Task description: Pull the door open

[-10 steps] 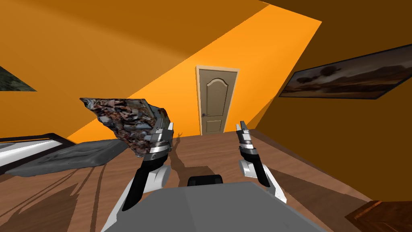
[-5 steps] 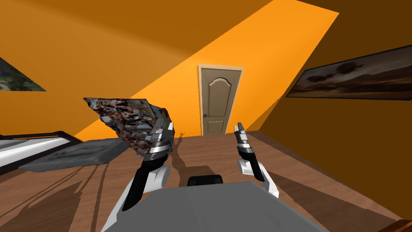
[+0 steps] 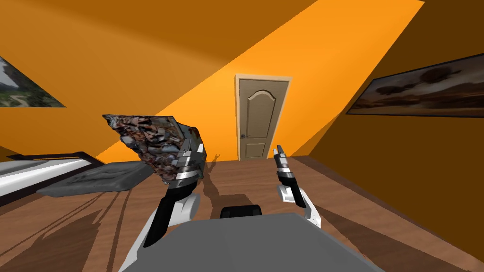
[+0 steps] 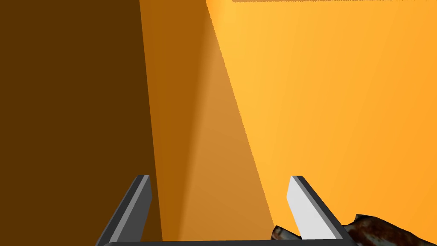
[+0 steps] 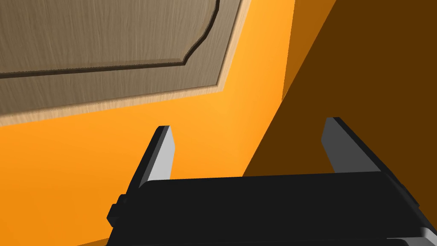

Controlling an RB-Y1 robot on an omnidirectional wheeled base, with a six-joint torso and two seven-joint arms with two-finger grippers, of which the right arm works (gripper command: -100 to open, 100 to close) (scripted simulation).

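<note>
Orange walls (image 3: 142,56) close in a room with a brown wooden floor (image 3: 246,182), lit in a bright slanting band on the far wall and shaded elsewhere. The door (image 3: 263,118), a brownish-grey panelled leaf in a pale frame, stands at 12 o'clock in the head view at the far end of the floor, flush in its frame and well apart from both arms. Its small dark handle (image 3: 244,136) sits on the edge at the door's 9 o'clock.

The left gripper (image 3: 194,150) is raised at 11 o'clock from the chest; in its wrist view its two fingers stand wide apart with nothing between them. Just beside it, at its 10 o'clock, is a mottled block (image 3: 146,139) with a crumpled grey, brown and rust pattern.

The right gripper (image 3: 279,152) is raised at 1 o'clock, below and slightly right of the door's foot in the head view. Its wrist view shows it spread wide and holding nothing, with the door's arched upper panel and frame corner ahead of it.

A grey mattress (image 3: 94,175) lies on the floor at 9 o'clock, with a dark-framed white slab (image 3: 42,167) beyond it. A framed landscape (image 3: 420,92) hangs on the shaded wall at 2 o'clock, and another picture (image 3: 23,89) at 10 o'clock.
</note>
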